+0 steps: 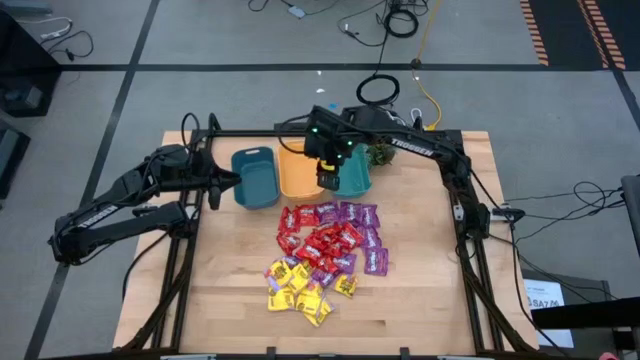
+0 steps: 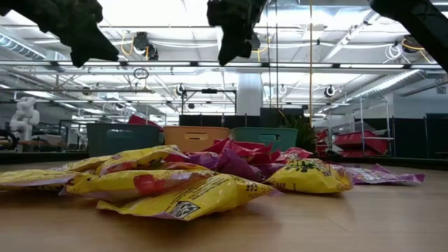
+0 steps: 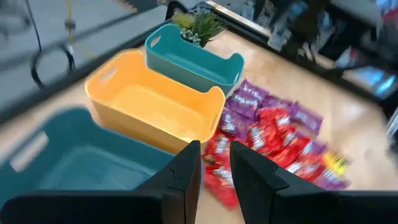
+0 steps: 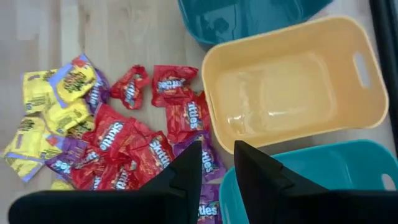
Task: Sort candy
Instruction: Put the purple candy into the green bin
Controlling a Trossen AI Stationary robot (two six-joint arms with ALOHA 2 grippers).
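Observation:
The candy (image 1: pixel 322 252) lies in a loose pile on the wooden table: red packets (image 4: pixel 124 146) in the middle, purple packets (image 3: pixel 249 102) toward the bins, yellow packets (image 2: pixel 175 192) at the near side. Three bins stand in a row behind it: a teal bin (image 1: pixel 255 177), an orange bin (image 1: pixel 296 176) and a second teal bin (image 1: pixel 354 178). My right gripper (image 1: pixel 329 181) hangs high over the border of the orange and second teal bins, open by a narrow gap, with nothing between its fingers (image 4: pixel 186 171). My left gripper (image 1: pixel 222 183) waits beside the first teal bin, open by a narrow gap and empty.
A small green plant (image 1: pixel 381 153) stands to the right of the second teal bin. Dark frame rails run along the table's left (image 1: pixel 180 250) and right (image 1: pixel 465 250) sides. Bare wood (image 1: pixel 420 300) lies to the right of the pile and in front of it.

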